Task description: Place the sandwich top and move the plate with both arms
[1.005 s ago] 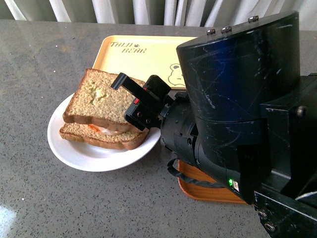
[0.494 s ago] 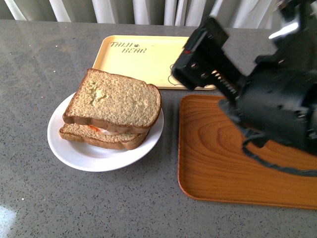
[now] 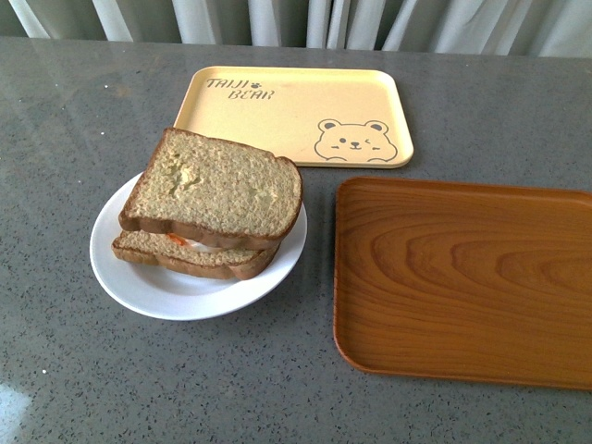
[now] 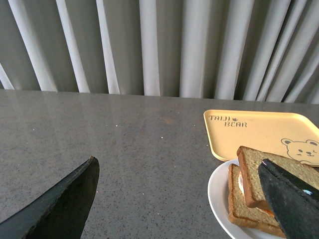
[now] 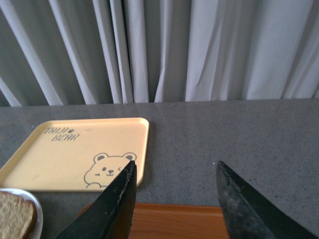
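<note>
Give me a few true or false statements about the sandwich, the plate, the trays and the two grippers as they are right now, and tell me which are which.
1. The sandwich top lies on the lower slice on the plate. True.
2. The plate stands on the wooden tray. False: it stands on the grey table, beside the wooden tray and apart from it.
3. The right gripper is shut on the sandwich top. False: its jaws stand apart and hold nothing.
4. The left gripper is open and holds nothing. True.
5. The bear tray lies beyond the plate, nearer the curtain. True.
</note>
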Robot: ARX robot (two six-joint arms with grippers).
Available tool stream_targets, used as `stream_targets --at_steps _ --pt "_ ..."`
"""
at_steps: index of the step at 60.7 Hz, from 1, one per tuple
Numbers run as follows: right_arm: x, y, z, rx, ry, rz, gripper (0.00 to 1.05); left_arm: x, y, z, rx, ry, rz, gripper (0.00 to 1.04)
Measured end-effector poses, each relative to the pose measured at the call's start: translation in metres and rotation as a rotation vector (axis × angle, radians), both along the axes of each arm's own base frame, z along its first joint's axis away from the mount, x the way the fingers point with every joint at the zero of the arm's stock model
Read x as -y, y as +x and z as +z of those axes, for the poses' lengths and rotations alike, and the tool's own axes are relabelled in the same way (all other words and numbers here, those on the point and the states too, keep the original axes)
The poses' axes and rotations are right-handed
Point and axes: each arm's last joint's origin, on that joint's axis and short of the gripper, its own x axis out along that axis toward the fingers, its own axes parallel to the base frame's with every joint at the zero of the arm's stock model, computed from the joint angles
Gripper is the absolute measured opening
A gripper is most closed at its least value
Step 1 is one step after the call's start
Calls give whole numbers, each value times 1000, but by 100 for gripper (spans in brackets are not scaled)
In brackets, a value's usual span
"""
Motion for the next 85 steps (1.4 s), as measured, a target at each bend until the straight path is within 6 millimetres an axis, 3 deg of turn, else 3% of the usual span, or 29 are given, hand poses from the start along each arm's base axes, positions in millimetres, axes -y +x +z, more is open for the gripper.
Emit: stream_targets --at_steps 4,14,28,50,85 --pt "12 -10 -3 -3 -37 -7 28 0 0 0 0 0 0 96" --pt "26 -26 -7 -7 -54 -8 1 0 0 0 0 0 0 96" --pt "38 -43 -20 -15 -65 -10 2 0 0 0 0 0 0 96" --pt "57 -61 -12 14 -63 -19 2 0 0 0 0 0 0 96" --pt "57 -82 -6 31 -62 -18 2 0 0 0 0 0 0 96"
